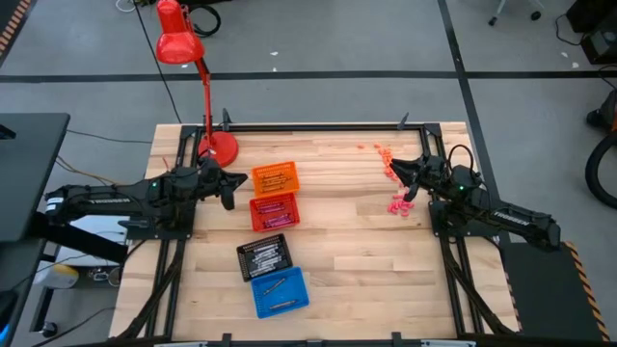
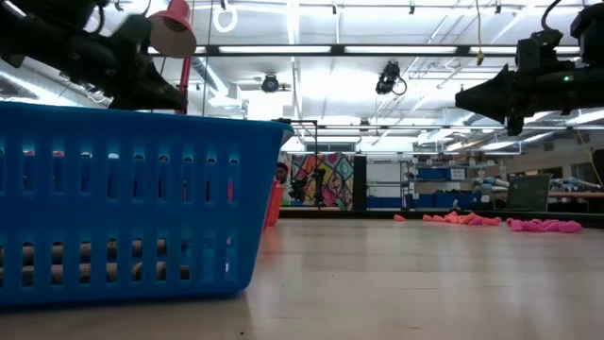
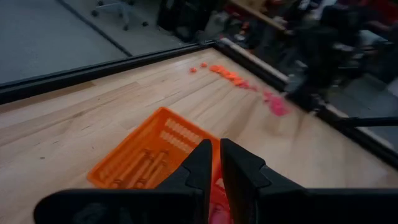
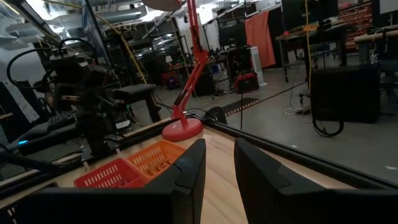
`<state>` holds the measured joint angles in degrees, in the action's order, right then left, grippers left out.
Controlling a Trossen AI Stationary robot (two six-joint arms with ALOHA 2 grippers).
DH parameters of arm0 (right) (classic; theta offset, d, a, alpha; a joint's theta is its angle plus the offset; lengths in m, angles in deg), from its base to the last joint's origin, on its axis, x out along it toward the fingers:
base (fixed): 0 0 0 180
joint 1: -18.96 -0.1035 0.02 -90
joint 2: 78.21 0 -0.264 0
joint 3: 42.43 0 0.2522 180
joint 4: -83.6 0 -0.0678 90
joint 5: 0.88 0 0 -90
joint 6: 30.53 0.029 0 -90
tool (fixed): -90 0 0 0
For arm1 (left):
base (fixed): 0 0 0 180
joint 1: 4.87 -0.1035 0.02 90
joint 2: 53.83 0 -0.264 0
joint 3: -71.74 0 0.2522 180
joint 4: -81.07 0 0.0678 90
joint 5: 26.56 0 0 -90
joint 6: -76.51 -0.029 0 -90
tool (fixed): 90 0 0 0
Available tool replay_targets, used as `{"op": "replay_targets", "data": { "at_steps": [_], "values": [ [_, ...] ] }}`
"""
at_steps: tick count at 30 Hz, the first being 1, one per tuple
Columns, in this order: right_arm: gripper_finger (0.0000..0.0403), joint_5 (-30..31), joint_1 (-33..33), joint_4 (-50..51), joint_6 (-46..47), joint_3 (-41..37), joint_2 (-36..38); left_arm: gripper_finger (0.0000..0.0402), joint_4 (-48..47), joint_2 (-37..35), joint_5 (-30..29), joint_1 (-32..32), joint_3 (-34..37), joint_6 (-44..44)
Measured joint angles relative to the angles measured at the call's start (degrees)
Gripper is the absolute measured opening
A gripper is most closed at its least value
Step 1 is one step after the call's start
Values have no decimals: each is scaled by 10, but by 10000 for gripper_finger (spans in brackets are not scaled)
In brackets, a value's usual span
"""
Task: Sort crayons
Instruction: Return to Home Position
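From above, my left fingers (image 1: pixel 233 189) hang just beside the red tray (image 1: pixel 275 211), on the side facing my left arm. The orange tray (image 1: pixel 275 178) sits right against the red tray's far edge. The black tray (image 1: pixel 263 257) lies just off its near edge, and the blue tray (image 1: pixel 280 292) comes after that. Every tray holds crayons (image 1: pixel 276 285). The lamp (image 1: pixel 218 148) stands beyond the orange tray. My right fingers (image 1: pixel 400 178) wait well apart from the red tray, across the bare bench (image 1: pixel 347 251), among scattered pink scraps (image 1: pixel 397 203).

At bench level, the blue tray fills the foreground and hides most of the red tray. Crayons show through its lowest slots. Both sets of fingers hang high above the wood.

Past my left wrist, the fingers are closed down to a thin slit and grip nothing. The red tray's rim lies right under them, and the orange tray with its crayons is just beyond. The scraps are far across the bench from the red tray.

Past my right wrist, the fingers stand a little apart and are empty. The red tray shows beyond them with the orange tray at its side, the lamp farther off, and my left arm rising just behind the red tray.
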<state>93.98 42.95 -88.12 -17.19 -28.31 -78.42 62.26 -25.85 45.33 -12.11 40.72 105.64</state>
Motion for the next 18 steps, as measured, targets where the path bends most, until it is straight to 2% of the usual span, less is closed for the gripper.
{"op": "replay_targets", "data": {
  "at_steps": [4, 9, 14, 18],
  "values": [
    [90, 0, 0, 0, 0, 0, 0, 43, -10, -50, 0, 31, 1, -25],
    [90, 0, 0, 0, 0, 0, 0, 43, -13, -95, 0, 67, 19, -137],
    [90, 0, 0, 0, 0, 0, 0, 43, -12, -155, 0, 92, 67, -235],
    [90, 0, 0, 0, 0, 0, 0, 43, -13, -207, 0, 91, 129, -249]
  ]
}}
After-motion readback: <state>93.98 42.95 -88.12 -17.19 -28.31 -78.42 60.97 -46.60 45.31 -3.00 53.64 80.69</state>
